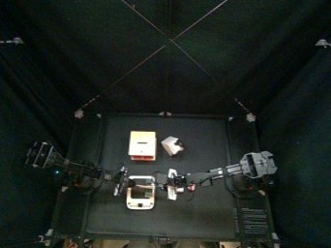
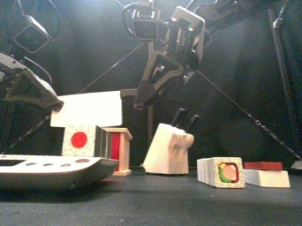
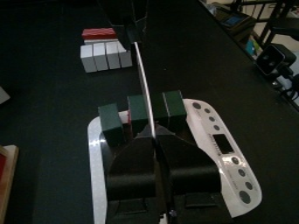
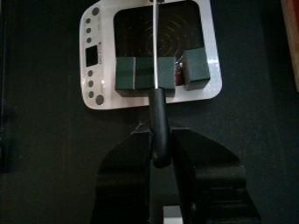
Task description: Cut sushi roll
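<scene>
- Black curtains [image 1: 77, 48] enclose a small black tabletop [image 1: 207, 136].
- White scale [image 4: 100, 52] at lower centre carries the green sushi roll [image 4: 135, 74].
- Right gripper [image 4: 160, 149] clamps a knife [image 4: 156, 52] over the roll.
- Left gripper [image 3: 152, 144] grips the end of the knife's blade; a knife block [image 2: 168, 148] stands behind.

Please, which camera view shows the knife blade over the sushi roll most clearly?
The right wrist view: the knife runs straight from the right hand across the green roll on the white scale. The left wrist view shows the same cut lengthwise. The top view shows it tiny; the front view shows it side-on.
</scene>
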`<state>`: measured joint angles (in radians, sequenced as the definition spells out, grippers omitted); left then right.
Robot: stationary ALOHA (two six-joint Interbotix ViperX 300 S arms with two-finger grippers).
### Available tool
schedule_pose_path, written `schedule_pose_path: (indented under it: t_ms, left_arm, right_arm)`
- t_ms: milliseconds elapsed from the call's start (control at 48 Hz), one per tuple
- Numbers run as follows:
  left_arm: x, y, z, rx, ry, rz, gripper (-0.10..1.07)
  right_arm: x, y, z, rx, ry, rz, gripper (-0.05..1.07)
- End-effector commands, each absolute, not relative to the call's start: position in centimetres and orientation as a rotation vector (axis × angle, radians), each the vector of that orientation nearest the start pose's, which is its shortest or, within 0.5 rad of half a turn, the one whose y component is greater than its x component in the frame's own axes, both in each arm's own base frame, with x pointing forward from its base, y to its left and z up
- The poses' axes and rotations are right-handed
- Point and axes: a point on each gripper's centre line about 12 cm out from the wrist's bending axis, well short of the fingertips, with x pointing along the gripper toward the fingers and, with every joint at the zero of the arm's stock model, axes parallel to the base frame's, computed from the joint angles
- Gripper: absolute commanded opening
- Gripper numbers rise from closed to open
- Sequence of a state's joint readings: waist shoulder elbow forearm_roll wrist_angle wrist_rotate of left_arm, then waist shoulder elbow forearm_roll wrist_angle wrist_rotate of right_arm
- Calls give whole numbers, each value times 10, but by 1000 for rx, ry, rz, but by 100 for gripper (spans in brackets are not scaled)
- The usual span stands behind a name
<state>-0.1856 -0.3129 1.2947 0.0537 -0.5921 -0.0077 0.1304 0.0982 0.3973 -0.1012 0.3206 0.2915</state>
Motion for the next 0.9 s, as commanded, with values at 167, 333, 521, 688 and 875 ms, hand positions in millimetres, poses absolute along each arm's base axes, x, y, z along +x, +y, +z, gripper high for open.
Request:
schedule_pose_path:
  t_ms: [167, 333, 521, 688, 875]
  left_arm:
    - [235, -51, 136, 70, 387, -235, 25]
    - [235, -52, 136, 70, 387, -237, 25]
    - [234, -52, 136, 71, 388, -238, 25]
    - [234, -52, 135, 71, 393, -238, 25]
    - [233, -51, 132, 65, 421, -229, 25]
  right_arm:
    - [431, 54, 199, 122, 797, 17, 50]
    - [432, 54, 197, 120, 801, 18, 50]
    - [432, 56, 196, 119, 805, 21, 50]
    - [432, 56, 195, 119, 808, 20, 50]
    - [432, 56, 191, 121, 815, 19, 50]
